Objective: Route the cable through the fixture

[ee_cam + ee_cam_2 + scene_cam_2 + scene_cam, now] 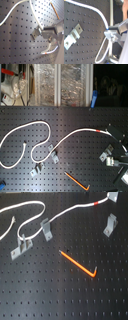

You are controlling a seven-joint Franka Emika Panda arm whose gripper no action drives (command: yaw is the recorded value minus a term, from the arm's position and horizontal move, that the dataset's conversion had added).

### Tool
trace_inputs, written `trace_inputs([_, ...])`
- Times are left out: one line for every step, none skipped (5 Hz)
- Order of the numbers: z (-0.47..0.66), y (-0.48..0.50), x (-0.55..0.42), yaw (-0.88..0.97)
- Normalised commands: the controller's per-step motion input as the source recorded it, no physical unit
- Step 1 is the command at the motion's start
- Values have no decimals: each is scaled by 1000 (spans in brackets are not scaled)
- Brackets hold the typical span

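The white cable [30, 212] lies in loops across the black pegboard, and its red band [96, 202] is near the far right end. My gripper [113, 196] is shut on the cable just past the red band, at the first exterior view's top right. In the second exterior view the cable [75, 134] runs to my gripper [113, 133]. In both wrist views the fingers [51, 31] [112, 33] pinch the cable [99, 13]. Three grey fixtures stand on the board [46, 228] [21, 246] [110, 224]. The cable passes next to the middle fixture [54, 155]. The nearest fixture [37, 31] sits below the gripper.
An orange bent rod [77, 263] lies on the pegboard [64, 297] in front of the fixtures, and also shows in the second exterior view [77, 180]. Clear bins and clutter [60, 84] stand behind the board in the second exterior view.
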Motion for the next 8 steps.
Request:
trace_inputs([1,29,25,0])
trace_inputs([429,262,-142,-306])
trace_inputs([342,478,-114,0])
trace_inputs([244,300,-78,303])
trace_inputs([232,299,41,114])
trace_inputs([0,46,3,0])
trace_inputs([371,-40,-95,-37])
trace_inputs([385,-143,-424,74])
